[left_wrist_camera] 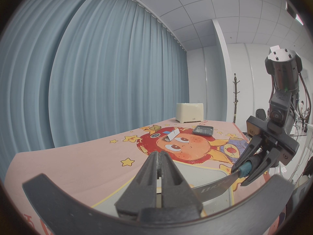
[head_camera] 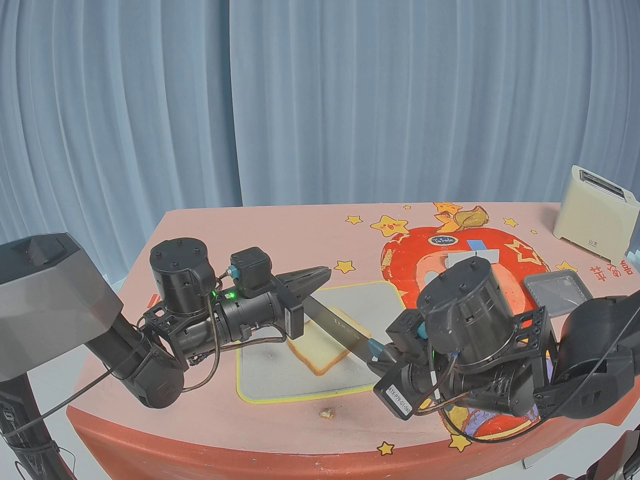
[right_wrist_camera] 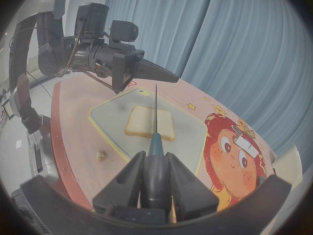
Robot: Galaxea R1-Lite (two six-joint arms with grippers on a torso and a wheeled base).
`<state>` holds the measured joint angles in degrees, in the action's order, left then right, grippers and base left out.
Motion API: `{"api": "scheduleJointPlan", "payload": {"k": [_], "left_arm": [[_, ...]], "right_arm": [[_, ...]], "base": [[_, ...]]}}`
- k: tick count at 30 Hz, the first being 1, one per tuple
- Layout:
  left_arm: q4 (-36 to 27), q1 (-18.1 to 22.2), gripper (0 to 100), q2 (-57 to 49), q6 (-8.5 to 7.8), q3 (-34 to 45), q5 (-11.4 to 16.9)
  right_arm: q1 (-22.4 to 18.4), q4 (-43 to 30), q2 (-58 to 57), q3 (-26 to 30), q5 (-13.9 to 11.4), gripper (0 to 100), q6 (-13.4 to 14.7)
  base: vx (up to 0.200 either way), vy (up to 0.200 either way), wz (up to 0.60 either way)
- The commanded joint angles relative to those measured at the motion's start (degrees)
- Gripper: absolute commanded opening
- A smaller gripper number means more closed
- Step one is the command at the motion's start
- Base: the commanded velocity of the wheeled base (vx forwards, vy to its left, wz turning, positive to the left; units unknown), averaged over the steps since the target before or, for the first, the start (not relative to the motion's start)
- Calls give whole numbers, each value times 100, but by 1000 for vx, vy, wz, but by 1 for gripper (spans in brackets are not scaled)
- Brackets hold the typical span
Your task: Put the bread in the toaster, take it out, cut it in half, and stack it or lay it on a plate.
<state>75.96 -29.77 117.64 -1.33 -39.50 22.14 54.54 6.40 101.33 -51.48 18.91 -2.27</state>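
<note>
Right fingers (right_wrist_camera: 125,186) round knife (right_wrist_camera: 156,146) across bread (right_wrist_camera: 138,126).

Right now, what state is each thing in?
bread: one slice, flat on the cutting board, no cut visible.
knife: held by its handle, blade across the bread.
right gripper: shut on the knife.
left gripper: shut, empty, above the cutting board.
toaster: upright, nothing sticking out.
grey tray: empty.

Arms mostly black. Left arm (head_camera: 253,311): round joint cap ringed with screws, green LED, loose black cables at 6 o'clock, grey faceted shell at 9 o'clock. Right arm (head_camera: 467,301): same cap, white label at 7 o'clock. Left gripper (head_camera: 325,274) tapers wedge-like.
</note>
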Motion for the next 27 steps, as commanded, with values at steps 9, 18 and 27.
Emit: {"api": "scheduleJointPlan", "payload": {"k": [9,18,27], "left_arm": [[-2,6,0,5,1,47,1],[15,-11,0,128,-17,56,-17],[7,-11,0,207,-17,56,-17]], "right_arm": [[13,-7,54,15,-1,0,-2],[13,-16,62,42,-1,0,-2],[13,-7,62,24,25,0,-2]], "base": [[0,0,0],[0,0,0],[0,0,0]]}}
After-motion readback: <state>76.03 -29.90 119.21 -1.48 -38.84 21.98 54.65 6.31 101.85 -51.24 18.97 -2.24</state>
